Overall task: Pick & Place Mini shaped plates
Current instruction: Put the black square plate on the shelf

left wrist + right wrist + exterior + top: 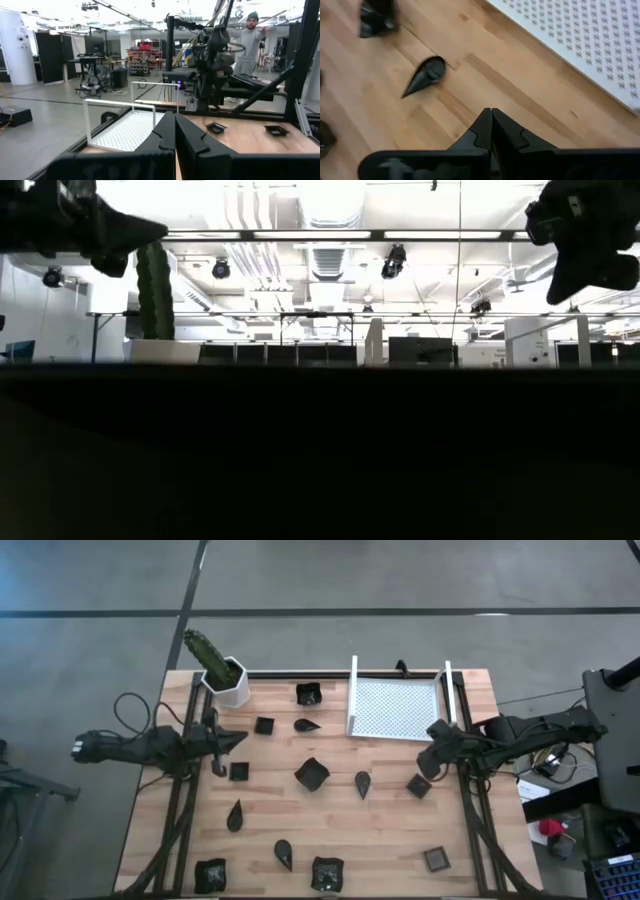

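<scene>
Right gripper [491, 116], jaws together, off to one side of a teardrop mini plate [426, 74] beside the white tray [580, 40]; left gripper [175, 121] likewise closed; the glossy dish looks light, rigid, slippery, best pinched across its raised rim.

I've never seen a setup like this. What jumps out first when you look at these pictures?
Small dark glossy plates lie scattered over the wooden table, among them a square plate at its middle and a teardrop plate just beside it. At the far edge stand a white perforated tray, with nothing in it, and a potted cactus at the far left corner. The left gripper and the right gripper hang shut above the table at either side.
</scene>
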`<state>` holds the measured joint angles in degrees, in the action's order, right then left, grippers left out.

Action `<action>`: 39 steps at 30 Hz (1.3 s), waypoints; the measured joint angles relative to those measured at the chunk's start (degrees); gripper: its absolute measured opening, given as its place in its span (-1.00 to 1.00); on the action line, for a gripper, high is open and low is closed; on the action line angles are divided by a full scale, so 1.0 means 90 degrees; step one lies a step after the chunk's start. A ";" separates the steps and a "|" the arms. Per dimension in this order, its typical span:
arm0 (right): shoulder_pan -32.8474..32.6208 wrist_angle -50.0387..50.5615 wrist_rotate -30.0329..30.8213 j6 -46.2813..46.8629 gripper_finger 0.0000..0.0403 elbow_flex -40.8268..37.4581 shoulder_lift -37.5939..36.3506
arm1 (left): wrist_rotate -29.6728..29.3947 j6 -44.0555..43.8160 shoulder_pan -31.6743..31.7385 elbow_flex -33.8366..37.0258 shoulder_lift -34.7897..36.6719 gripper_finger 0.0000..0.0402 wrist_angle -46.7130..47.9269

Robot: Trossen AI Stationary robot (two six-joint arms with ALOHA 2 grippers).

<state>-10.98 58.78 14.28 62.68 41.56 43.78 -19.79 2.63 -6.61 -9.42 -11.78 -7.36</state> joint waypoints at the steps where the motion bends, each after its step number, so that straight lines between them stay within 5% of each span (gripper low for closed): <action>1: 0.0001 0.0055 -0.0052 0.0077 -0.96 0.0000 0.0044 | -0.0001 -0.0002 0.0000 -0.0113 -0.0176 -1.00 0.0005; 11: 0.0001 0.0796 -0.0551 0.1446 -0.94 -0.0053 0.0353 | 0.0021 -0.0014 0.0000 -0.1207 -0.2088 -1.00 0.0406; 17: 0.0002 0.0785 -0.0833 0.1498 -0.71 -0.0140 0.0566 | 0.0036 -0.0011 -0.0002 -0.1754 -0.2777 -1.00 0.0462; 25: 0.0002 0.0544 -0.0930 0.1434 -0.52 -0.0371 0.1112 | 0.0081 0.0115 -0.0002 -0.2326 -0.3396 -1.00 0.0430; 39: 0.0000 -0.0297 -0.1455 0.1352 -0.53 -0.0997 0.2053 | 0.0075 0.0248 -0.0002 -0.2629 -0.3616 -1.00 0.0416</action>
<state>-10.98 56.10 1.18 74.84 32.59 62.26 -19.11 4.86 -6.63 -33.08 -44.32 -3.62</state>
